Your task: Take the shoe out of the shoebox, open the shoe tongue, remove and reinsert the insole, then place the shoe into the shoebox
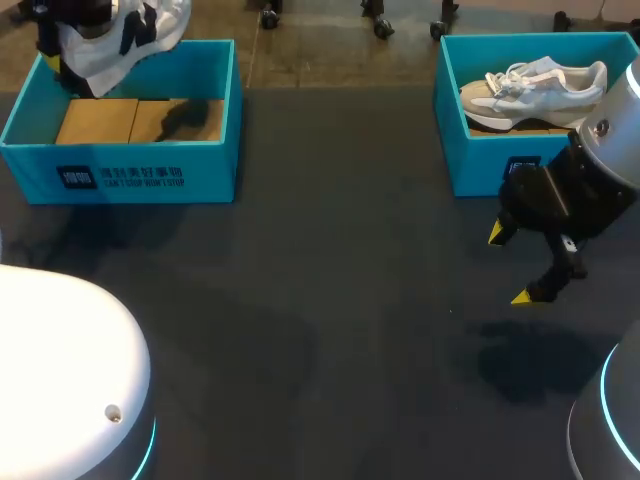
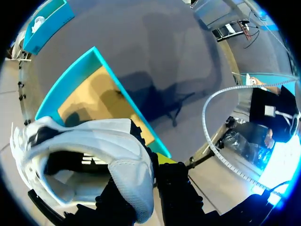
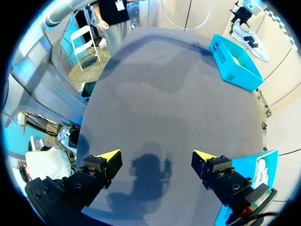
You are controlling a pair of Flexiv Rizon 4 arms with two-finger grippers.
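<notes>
Right hand (image 1: 509, 265) hangs over the desk (image 1: 320, 300), fingers (image 1: 497, 233) wide apart, empty, beside the right shoebox (image 1: 480, 165) holding a pale shoe (image 1: 535, 85). Farther back, left hand (image 1: 55, 62) is clamped on the white shoe (image 1: 130, 35), held above the left shoebox (image 1: 120, 170).

**A dark table under soft light**

The main piece of furniture is a wide dark grey matte table top (image 1: 320, 300), flat and even in tone. The light is diffuse. A soft dark shadow (image 1: 530, 365) lies on the right part of the surface, with blurred edges. A fainter shadow patch (image 1: 110, 235) lies toward the far left.
</notes>
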